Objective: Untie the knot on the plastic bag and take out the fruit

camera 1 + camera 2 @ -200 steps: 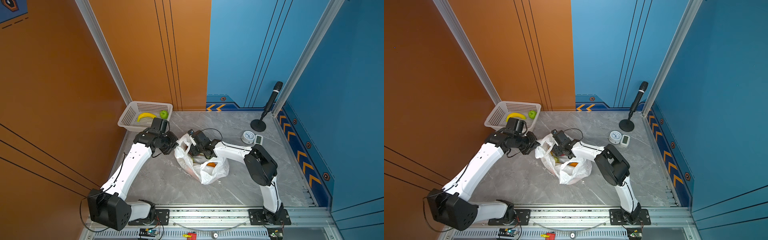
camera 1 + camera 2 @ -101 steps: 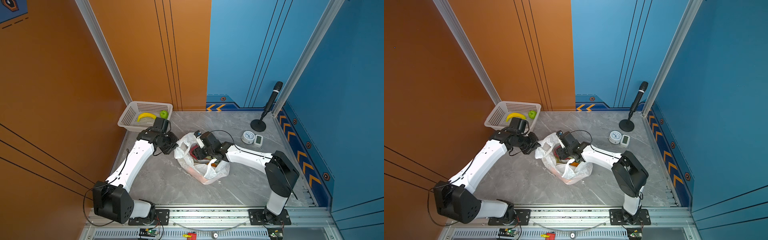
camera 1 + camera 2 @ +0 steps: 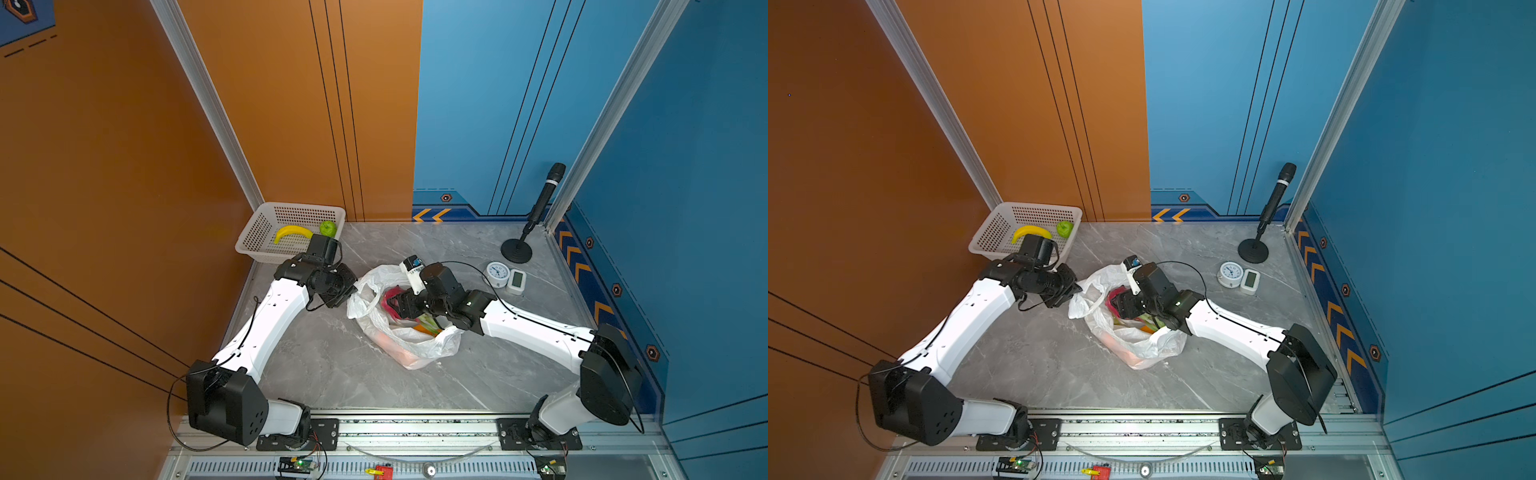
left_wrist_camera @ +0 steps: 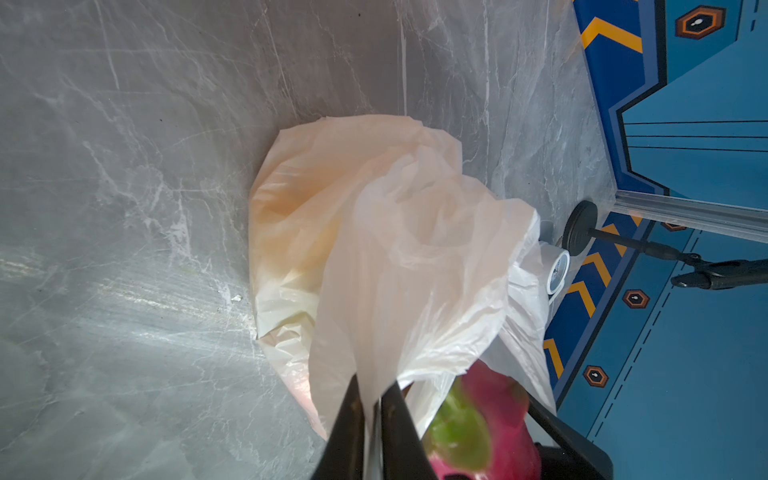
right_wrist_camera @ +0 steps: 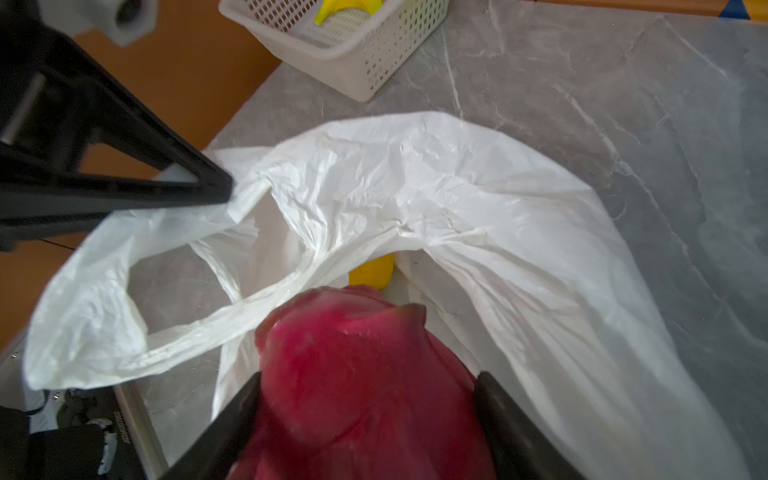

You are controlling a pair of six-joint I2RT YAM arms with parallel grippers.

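Observation:
The plastic bag [image 3: 415,347] [image 3: 1142,347] lies open on the grey table, its handle loop [image 5: 137,266] slack; no knot shows. My left gripper [image 3: 351,291] [image 4: 374,399] is at the bag's left edge, its jaws pinched on a fold of the bag [image 4: 395,249]. Inside the bag's mouth, my right gripper [image 3: 392,301] [image 5: 366,376] is shut on the pink-red dragon fruit [image 5: 353,353] [image 4: 494,415] [image 3: 1113,297]. More fruit stays in the bag: an orange one [image 3: 422,328] and a yellow one [image 5: 372,270].
A white mesh basket [image 3: 266,224] [image 5: 374,62] at the back left holds a banana [image 3: 292,233] and a green fruit [image 3: 327,227]. At the back right are a microphone stand [image 3: 516,251], a round clock [image 3: 497,274] and a small white display [image 3: 516,280].
The right arm's elbow has swung out to the right and dropped low, while its gripper stays in the bag's mouth. The bag has stayed in about the same place. The left arm has barely moved.

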